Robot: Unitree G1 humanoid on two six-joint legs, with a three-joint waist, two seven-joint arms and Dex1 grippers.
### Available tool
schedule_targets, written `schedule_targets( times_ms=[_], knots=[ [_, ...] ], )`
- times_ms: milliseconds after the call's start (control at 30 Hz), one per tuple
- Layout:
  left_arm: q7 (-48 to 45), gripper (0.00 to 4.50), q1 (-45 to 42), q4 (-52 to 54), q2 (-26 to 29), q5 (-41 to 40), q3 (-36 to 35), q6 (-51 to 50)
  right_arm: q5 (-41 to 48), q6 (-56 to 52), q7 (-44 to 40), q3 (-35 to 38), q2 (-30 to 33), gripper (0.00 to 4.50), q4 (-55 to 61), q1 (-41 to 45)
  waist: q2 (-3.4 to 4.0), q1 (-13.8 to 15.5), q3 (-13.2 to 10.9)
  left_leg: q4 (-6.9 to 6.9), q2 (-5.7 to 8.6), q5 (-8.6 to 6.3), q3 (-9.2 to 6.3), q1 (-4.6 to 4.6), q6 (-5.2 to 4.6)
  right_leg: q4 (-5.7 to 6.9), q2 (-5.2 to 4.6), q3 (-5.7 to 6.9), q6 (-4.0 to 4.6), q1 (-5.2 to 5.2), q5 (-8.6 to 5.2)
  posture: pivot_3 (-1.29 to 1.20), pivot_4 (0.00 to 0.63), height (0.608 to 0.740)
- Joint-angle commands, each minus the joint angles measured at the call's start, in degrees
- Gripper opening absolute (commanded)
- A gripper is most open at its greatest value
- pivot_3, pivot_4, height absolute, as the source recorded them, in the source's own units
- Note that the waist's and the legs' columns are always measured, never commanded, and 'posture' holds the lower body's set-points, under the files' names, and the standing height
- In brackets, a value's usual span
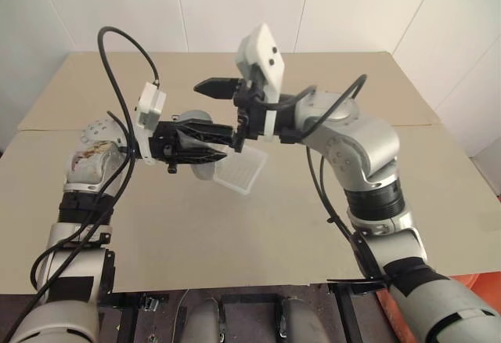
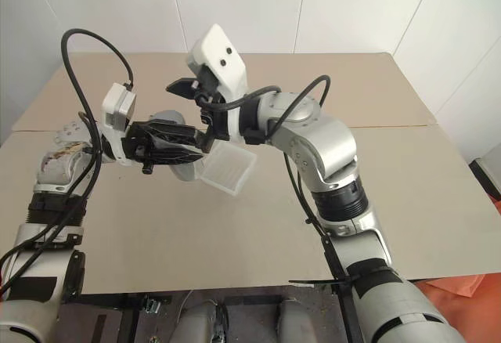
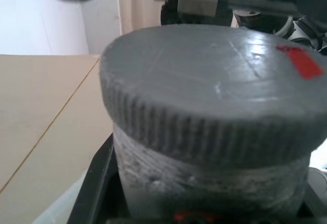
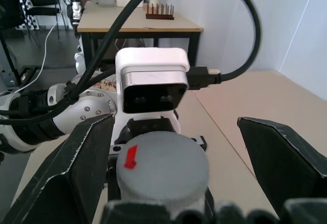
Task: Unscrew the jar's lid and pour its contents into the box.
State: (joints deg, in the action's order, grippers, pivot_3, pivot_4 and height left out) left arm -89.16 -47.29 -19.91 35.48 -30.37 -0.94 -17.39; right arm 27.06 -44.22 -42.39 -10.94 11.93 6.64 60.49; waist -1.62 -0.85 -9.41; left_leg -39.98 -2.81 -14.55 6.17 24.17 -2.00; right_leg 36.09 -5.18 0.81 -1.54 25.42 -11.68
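Jar [image 1: 205,172] held upright above bench [image 1: 235,233], left fingers [image 1: 205,141] clamped on body. Right fingers [image 4: 76,168] wide apart, flanking lid [image 4: 163,170]. Light, stiff plastic; ribbed lid rim offers best grip.

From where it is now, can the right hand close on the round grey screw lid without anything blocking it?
Probably yes. The right hand is open, one black finger on each side of the round grey ribbed screw lid, with nothing between them. The left hand grips the clear plastic jar lower down, leaving the lid exposed.
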Motion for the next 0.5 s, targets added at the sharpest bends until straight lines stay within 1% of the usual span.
schedule_targets(
  times_ms=[33, 500],
  knots=[
    [-1.2, 1.94, -1.7, 0.1, 0.2, 0.2, -0.3, 1.1, 0.0, 1.2, 0.2, 0.5, -0.9, 4.46, 0.5, 2.3, 0.0, 0.0, 0.0, 0.0, 0.0, 0.0, 0.0, 0.0, 0.0, 0.0, 0.0, 0.0, 0.0, 0.0, 0.0, 0.0, 0.15, 0.74],
    [-1.7, 1.94, -1.2, 1.4, 1.1, 0.8, -0.9, 0.4, -2.9, 3.4, -0.6, -1.7, -3.6, 4.46, -4.5, 2.8, 0.0, -0.1, 0.0, 0.0, -0.01, 0.0, -0.01, 0.01, 0.0, 0.0, 0.0, -0.01, 0.0, 0.01, 0.0, 0.0, 0.15, 0.74]
  ],
)
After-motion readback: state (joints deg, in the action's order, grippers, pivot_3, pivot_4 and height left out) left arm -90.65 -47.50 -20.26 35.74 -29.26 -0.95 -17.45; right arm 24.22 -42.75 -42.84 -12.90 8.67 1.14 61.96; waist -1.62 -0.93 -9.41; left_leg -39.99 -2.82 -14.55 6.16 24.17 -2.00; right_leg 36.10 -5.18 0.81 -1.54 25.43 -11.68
